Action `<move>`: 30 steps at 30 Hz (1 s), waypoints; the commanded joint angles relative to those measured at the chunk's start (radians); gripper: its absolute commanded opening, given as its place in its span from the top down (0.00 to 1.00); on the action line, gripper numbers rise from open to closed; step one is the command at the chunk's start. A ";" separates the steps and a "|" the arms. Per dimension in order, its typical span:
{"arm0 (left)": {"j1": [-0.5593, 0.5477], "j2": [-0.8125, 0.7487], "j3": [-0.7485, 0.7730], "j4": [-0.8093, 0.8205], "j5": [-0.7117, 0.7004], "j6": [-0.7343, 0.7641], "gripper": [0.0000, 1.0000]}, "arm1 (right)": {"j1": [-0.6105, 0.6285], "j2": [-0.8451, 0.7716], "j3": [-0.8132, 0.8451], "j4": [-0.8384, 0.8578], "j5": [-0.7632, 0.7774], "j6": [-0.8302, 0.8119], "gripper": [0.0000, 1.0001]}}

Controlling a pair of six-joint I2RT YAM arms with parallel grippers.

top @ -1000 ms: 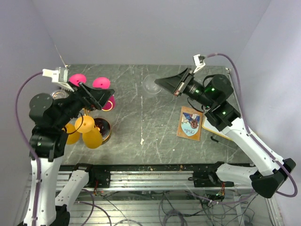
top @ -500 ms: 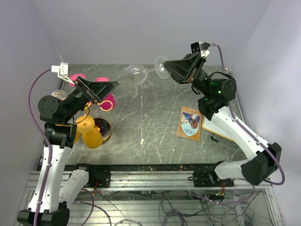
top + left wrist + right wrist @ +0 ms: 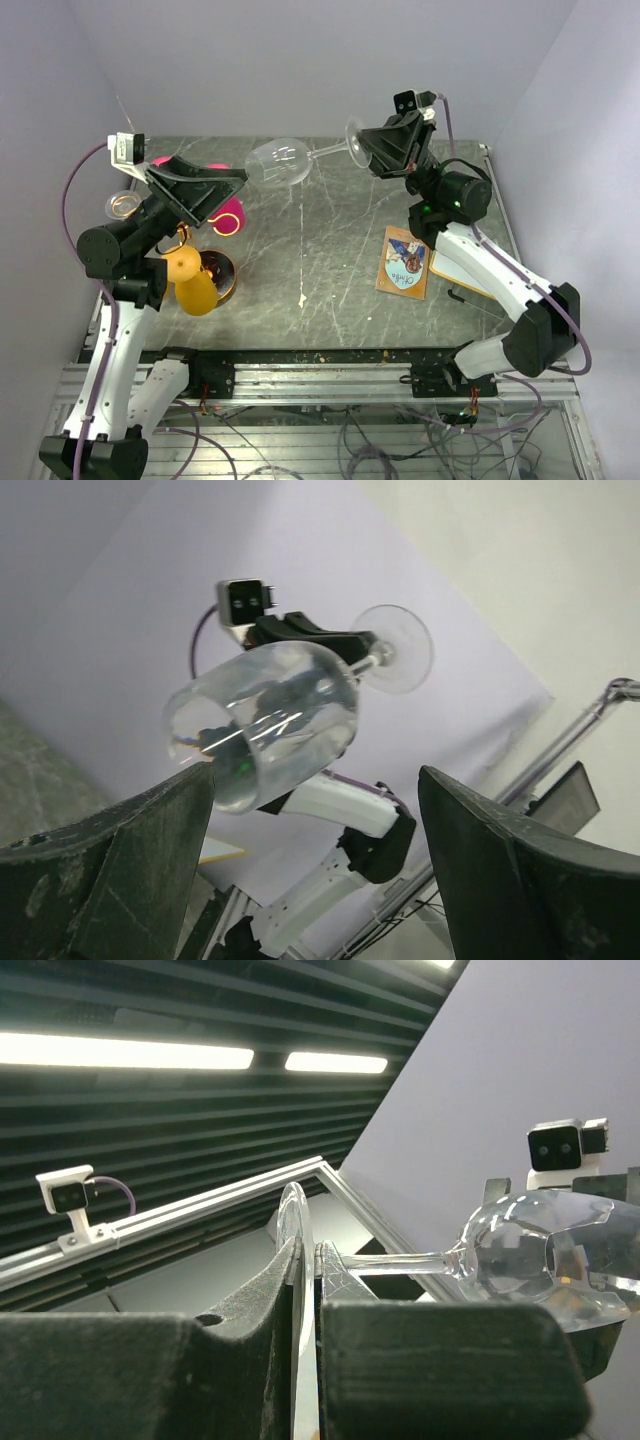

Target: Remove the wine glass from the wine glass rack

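Note:
My right gripper is shut on the round foot of a clear wine glass and holds it on its side, high above the table, bowl pointing left. In the right wrist view the fingers pinch the foot disc, with the stem and bowl to the right. My left gripper is open and raised, just left of and below the bowl. In the left wrist view the glass hangs above the gap between the fingers. The gold rack's base shows at the left, largely hidden by my left arm.
Pink glasses and orange glasses hang around the rack. A clear glass shows behind the left arm. A picture card lies on the marble table at the right, beside a yellow-edged flat item.
My right gripper has lifted the clear glass higher and swung it up and left. My left arm has risen from the rack and tilted its open gripper up toward the bowl.

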 commanded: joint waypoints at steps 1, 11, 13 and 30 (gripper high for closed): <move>-0.007 0.020 -0.015 0.255 0.039 -0.153 0.09 | -0.003 0.027 0.014 0.130 0.045 0.076 1.00; -0.032 0.096 -0.032 0.525 0.036 -0.317 0.24 | 0.000 0.075 -0.027 0.222 0.092 0.146 1.00; -0.045 0.113 -0.032 0.566 0.027 -0.336 0.27 | 0.001 0.085 -0.028 0.225 0.092 0.150 1.00; -0.140 0.156 0.010 0.511 0.047 -0.228 0.73 | 0.010 0.149 -0.054 0.280 0.102 0.154 1.00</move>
